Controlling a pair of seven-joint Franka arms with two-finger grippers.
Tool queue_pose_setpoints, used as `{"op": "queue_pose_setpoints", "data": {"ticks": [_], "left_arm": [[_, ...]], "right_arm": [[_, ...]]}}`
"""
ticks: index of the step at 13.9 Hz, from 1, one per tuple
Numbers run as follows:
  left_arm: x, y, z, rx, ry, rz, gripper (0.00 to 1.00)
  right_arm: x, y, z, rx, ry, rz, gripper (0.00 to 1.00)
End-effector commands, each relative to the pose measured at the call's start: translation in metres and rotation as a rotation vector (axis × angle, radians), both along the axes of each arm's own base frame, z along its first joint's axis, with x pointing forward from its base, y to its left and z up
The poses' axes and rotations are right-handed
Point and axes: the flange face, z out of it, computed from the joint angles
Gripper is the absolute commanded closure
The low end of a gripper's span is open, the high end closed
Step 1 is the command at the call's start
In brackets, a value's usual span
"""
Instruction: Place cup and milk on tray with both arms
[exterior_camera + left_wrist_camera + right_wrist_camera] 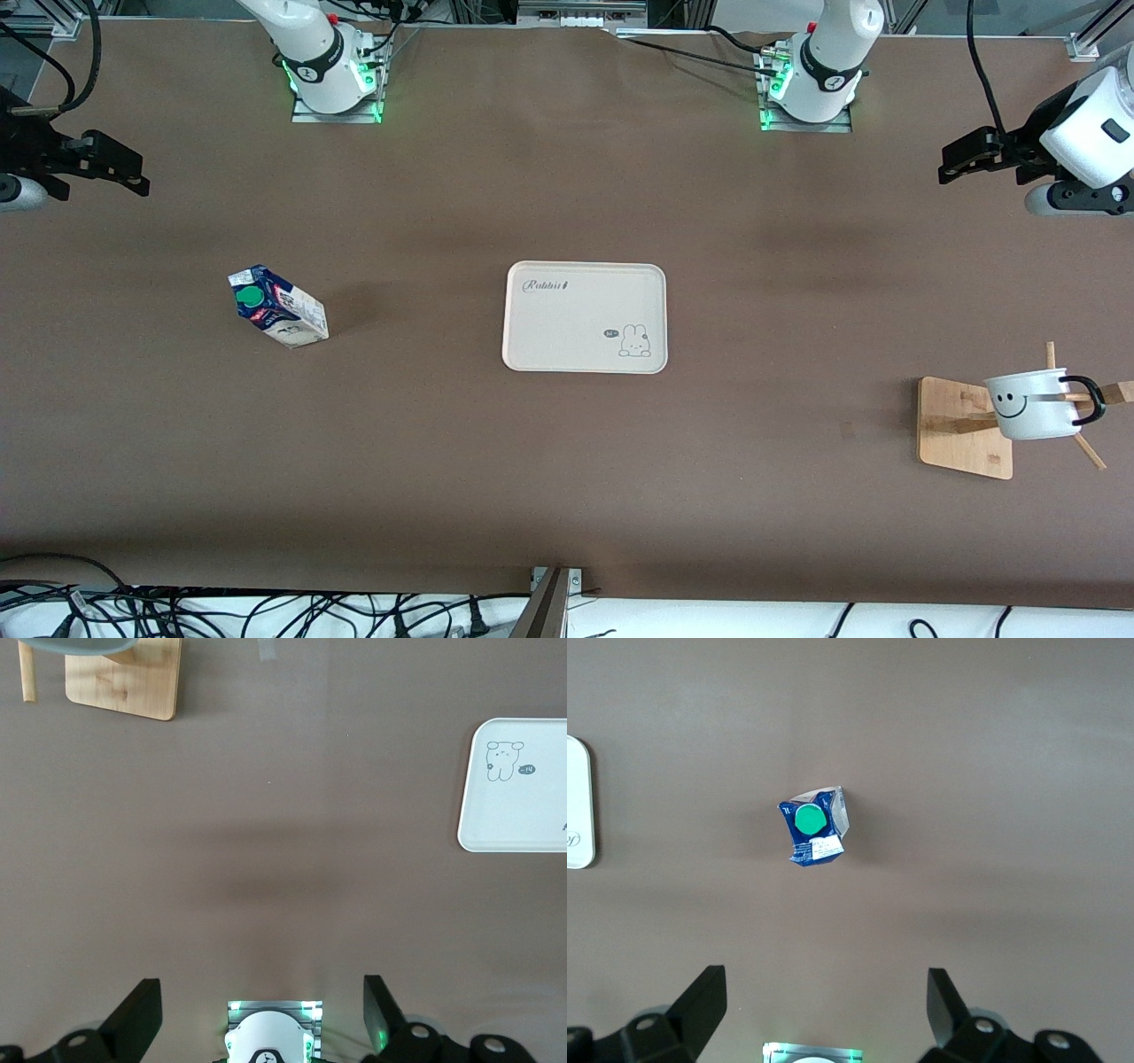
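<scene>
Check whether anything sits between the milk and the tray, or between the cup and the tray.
Nothing visible does. Bare table lies between the milk and the tray, and between the tray and the cup, which hangs on a wooden rack.

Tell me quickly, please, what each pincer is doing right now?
Left pincer: open, holding nothing, raised over the table at the left arm's end.
Right pincer: open, holding nothing, raised above the milk.
</scene>
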Motion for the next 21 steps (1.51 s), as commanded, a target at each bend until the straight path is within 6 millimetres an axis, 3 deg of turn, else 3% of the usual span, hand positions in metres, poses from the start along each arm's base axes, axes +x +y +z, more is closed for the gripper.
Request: {"op": "queue_pose_setpoints", "data": {"ticks": [1,7,9,13,19,21], "left_arm": [[0.002,0.003,0.005,0.009,0.009,0.009,0.0],[0.006,0.0,0.005,0.009,-0.001,0.007,0.0],[0.02,-0.002,-0.022,0.007,0.046,-0.007,0.0],[0.048,-0.011,-0.03,0.001,0.04,-0.017,0.0],[0.067,-0.006,-0.041,-0.026,-0.088,-0.009,0.0],[0.06,0.005,-0.046,-0.082,-0.15,0.031,0.0]], "right_arm": [[0.0,-0.001,0.005,-0.019,0.005,-0.008,0.0],[0.001,-0.001,0.005,-0.017,0.006,-0.006,0.0],[0.001,-0.001,0.004,-0.017,0.007,-0.006,0.0],[0.0,-0.002,0.004,-0.017,0.007,-0.008,0.0],[0.0,-0.003,0.003,-0.017,0.01,-0.009,0.0],[-0.001,-0.004,0.004,-0.017,0.015,-0.011,0.0]]}}
